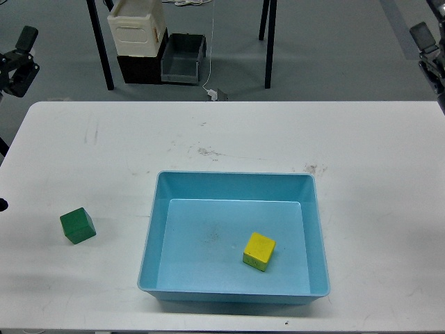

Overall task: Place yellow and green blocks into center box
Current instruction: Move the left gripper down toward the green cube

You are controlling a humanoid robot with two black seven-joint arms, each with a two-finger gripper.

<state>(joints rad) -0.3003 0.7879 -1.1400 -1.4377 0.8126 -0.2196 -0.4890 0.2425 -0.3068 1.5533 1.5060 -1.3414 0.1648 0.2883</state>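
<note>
Yellow block (259,250) inside blue tray (153,229) | green block (77,225) on table (361,153), left | both jaws: cannot tell

Left gripper (26,38) small and dark at the left edge, fingers indistinguishable, right gripper (424,35) cut by the right edge, cream-white container (137,28) cropped at top, table (389,209) corners cut off

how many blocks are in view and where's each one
2. The yellow block lies inside the blue tray, right of its middle. The green block sits on the white table, left of the tray. None appear hidden.
</note>
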